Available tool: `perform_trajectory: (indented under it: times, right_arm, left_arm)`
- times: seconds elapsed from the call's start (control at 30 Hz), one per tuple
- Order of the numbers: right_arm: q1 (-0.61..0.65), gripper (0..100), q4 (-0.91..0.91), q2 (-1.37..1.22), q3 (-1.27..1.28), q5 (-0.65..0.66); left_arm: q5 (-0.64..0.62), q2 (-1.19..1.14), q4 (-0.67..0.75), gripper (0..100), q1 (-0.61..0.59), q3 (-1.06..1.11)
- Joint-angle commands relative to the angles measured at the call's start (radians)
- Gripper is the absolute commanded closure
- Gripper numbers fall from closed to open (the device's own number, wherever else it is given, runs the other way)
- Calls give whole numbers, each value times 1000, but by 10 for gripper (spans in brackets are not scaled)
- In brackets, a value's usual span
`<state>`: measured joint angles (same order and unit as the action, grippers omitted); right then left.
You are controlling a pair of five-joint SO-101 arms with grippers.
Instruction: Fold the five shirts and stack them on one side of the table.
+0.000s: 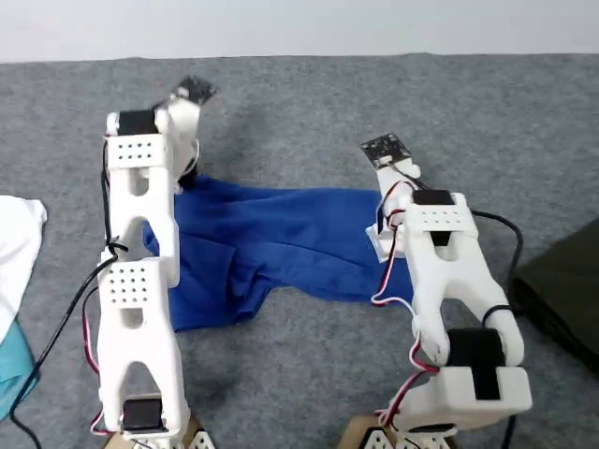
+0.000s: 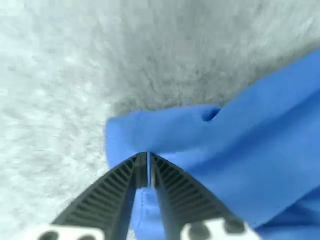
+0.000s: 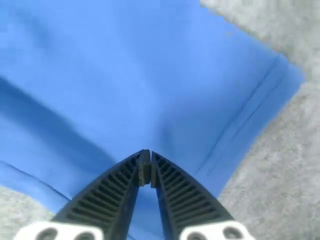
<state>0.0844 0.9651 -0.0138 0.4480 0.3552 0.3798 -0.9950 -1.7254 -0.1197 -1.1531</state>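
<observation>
Grey carpet (image 1: 309, 103): left claw (image 2: 148, 170) pinches blue shirt, right claw (image 3: 150, 170) is shut and empty over it.

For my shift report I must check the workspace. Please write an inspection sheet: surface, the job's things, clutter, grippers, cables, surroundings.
Surface: grey table cover, carpet-like.
Job's things: blue shirt lies rumpled and unfolded between the arms; white cloth and teal cloth at the high view's left edge, dark cloth at its right edge, all cut off.
Clutter: nothing seen.
Grippers: left gripper shut on a corner of the blue shirt; right gripper shut and empty above the blue shirt near a stitched hem.
Cables: black cable hangs loose beside the left arm; red and white wires loop off the right arm.
Surroundings: pale wall behind the table.
</observation>
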Motion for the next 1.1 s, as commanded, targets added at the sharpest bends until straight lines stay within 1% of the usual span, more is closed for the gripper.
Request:
perform_trajectory:
  times: [0.0,0.17,0.3,0.4,0.5,0.57,0.67,0.73,0.87,0.97,1.07]
  right_arm:
    - [27,989,12,102,-48,-8]
    - [47,989,56,148,-48,-9]
    - [85,989,116,188,-52,-9]
    - [137,989,119,236,-54,-9]
    - [208,989,113,251,-55,-11]
    - [255,989,102,243,-55,-57]
    - [306,987,56,229,-55,-210]
    - [341,987,25,216,-55,-275]
    - [406,981,-18,182,-64,-333]
    - [447,928,-1,137,-129,-374]
    - [490,883,65,59,-227,-422]
  left_arm:
    - [-38,163,-28,979,14,-44]
    - [-107,279,-28,978,5,-44]
    - [-210,371,-28,978,-40,-44]
    - [-285,456,-28,980,-115,-44]
    - [-367,539,-29,981,-226,-38]
    - [-391,600,-29,981,-301,-1]
    - [-400,713,-29,981,-387,120]
    - [-400,809,-29,981,-428,236]
    - [-393,1020,-28,981,-494,496]
    - [-390,1158,-26,981,-529,682]
    - [-390,1275,-5,981,-563,842]
